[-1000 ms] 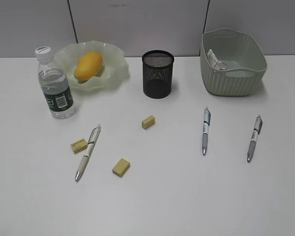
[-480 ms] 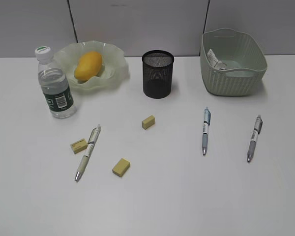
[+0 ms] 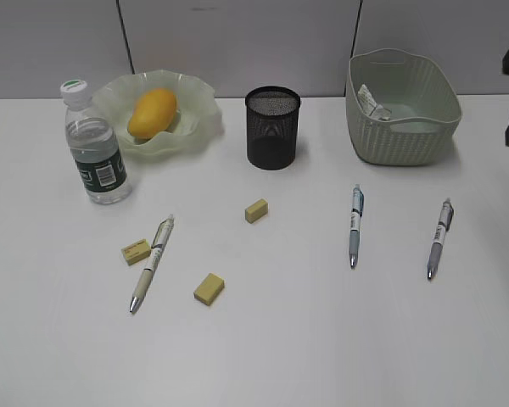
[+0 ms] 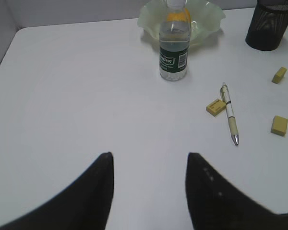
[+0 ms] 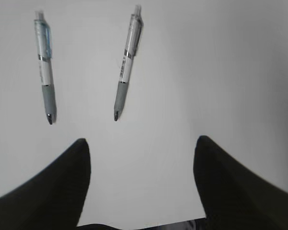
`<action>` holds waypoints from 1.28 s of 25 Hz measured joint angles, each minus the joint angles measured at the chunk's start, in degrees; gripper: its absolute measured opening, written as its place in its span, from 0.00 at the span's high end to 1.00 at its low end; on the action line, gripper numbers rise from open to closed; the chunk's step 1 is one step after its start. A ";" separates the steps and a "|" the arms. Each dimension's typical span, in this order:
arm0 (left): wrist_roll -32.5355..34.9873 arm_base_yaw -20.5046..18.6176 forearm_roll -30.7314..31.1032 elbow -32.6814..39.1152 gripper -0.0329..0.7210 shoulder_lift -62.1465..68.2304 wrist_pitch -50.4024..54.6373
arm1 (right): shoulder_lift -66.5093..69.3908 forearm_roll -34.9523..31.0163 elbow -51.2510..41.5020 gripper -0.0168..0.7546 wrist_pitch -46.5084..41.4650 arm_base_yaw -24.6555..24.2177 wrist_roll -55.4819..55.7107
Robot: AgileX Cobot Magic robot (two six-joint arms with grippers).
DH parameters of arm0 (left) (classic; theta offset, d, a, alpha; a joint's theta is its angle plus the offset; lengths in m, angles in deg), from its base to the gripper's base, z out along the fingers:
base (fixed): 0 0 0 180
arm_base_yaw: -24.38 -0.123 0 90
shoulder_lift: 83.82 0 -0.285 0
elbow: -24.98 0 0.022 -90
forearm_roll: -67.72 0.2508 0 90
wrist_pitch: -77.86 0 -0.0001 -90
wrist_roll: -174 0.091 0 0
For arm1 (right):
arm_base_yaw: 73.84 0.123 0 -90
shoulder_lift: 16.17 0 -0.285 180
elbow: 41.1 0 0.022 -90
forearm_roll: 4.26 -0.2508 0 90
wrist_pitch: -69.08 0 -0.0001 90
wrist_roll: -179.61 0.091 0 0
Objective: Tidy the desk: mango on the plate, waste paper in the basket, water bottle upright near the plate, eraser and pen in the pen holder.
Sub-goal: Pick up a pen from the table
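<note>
Mango [image 3: 152, 113] sits on plate [image 3: 159, 112], paper [image 3: 371, 102] in basket [image 3: 400, 108], bottle [image 3: 94, 145] upright; pens [image 3: 152, 263] and erasers [image 3: 256, 210] remain mid-desk [image 3: 305, 339]. Both my grippers [image 4: 149, 191] [image 5: 141, 184] open, empty.

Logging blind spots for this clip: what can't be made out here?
- Pen holder, exterior view: its contents are hidden by dark mesh.
- Basket, exterior view: the paper inside is partly hidden by the near wall.
- Mango, left wrist view: mostly hidden behind the water bottle.
- Right arm, exterior view: cut off by the right edge.
</note>
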 joint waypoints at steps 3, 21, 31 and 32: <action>0.00 0.00 0.00 0.00 0.46 0.00 0.00 | 6.32 0.00 2.15 0.29 -0.72 0.00 2.18; 0.00 0.04 0.00 0.00 0.46 0.00 0.00 | 23.04 -1.70 5.64 0.33 3.91 2.29 4.99; 0.00 0.11 0.00 0.00 0.46 0.00 0.00 | 28.10 -1.97 5.64 0.33 6.58 3.19 5.16; 0.00 0.11 0.00 0.00 0.46 0.00 0.00 | 28.46 -2.00 5.64 0.33 6.87 3.23 5.16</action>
